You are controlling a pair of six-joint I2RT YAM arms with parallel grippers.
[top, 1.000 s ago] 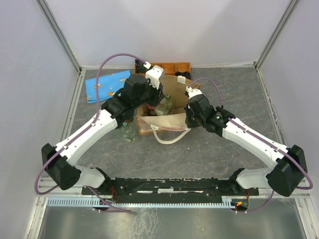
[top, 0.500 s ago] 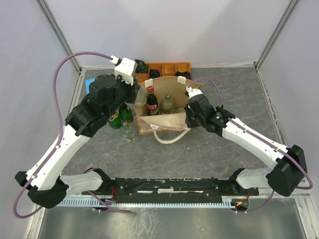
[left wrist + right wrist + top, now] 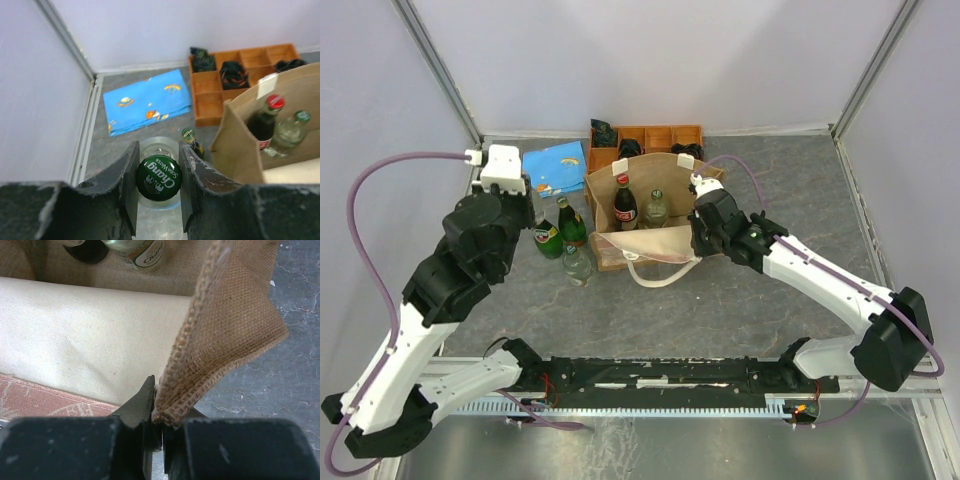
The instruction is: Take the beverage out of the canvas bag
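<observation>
The boxy tan-brown woven canvas bag [image 3: 665, 180] is seen upright at the upper centre of the top view, mouth open. A red-capped dark cola bottle [image 3: 625, 203] and a clear green-capped bottle [image 3: 656, 208] are stood inside. Its right rim is pinched by the right hand [image 3: 160, 412], closed narrow on the weave, presumably so that the mouth is held spread and the bag steadied. A green-capped soda-water bottle [image 3: 159, 178] is gripped at the neck by the left hand [image 3: 159, 149]. It is outside the bag, left of it, near a dark green bottle [image 3: 571, 224] and a small clear bottle [image 3: 577, 265]. The grey marbled bench [image 3: 720, 320] is enclosed by white walls [image 3: 670, 60]. An orange compartmented tray [image 3: 665, 133] and a flat blue patterned pouch [image 3: 555, 168] are set behind.
</observation>
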